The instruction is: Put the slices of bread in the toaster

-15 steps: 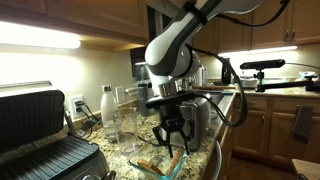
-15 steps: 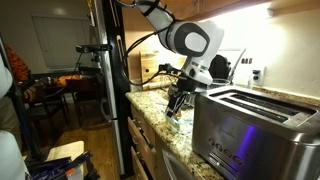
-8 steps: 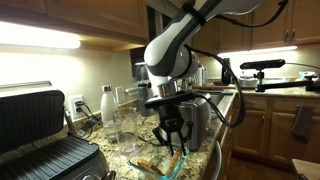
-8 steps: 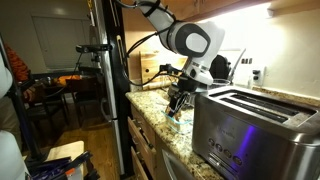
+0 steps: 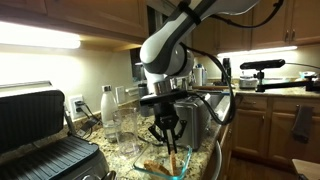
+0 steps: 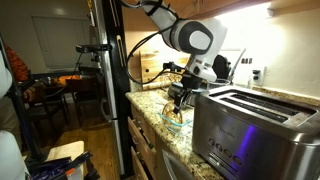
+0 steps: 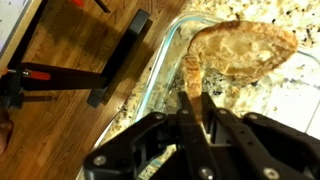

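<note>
Tan and thin, a slice [image 7: 189,72] is standing edge-up in the glass dish [image 7: 165,65] on the counter [image 7: 262,10], the end effector [image 7: 196,108] clenching its upper edge; likely light, crumbly and tear-prone, it is needing a gentle, mid-edge hold.

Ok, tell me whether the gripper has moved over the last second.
Yes. The gripper has shifted slightly toward the black grill, and its jaws have shut on a bread slice in the glass dish.
</note>
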`<control>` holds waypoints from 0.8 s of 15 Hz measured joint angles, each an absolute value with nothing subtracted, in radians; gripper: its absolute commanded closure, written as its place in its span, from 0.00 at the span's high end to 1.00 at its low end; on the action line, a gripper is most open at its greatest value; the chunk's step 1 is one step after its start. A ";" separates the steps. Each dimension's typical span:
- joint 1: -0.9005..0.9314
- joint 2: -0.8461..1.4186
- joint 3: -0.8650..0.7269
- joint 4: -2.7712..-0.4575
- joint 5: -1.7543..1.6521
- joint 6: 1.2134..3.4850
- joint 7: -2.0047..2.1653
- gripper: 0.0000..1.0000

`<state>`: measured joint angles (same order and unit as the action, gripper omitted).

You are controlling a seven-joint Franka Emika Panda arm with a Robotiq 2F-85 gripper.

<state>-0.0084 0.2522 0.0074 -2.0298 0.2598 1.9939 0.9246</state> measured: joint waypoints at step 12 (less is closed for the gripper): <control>0.000 0.264 0.001 -1.997 0.254 1.991 0.925 0.09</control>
<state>-0.0003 0.2638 0.0014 -1.9968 0.2538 1.9908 0.9246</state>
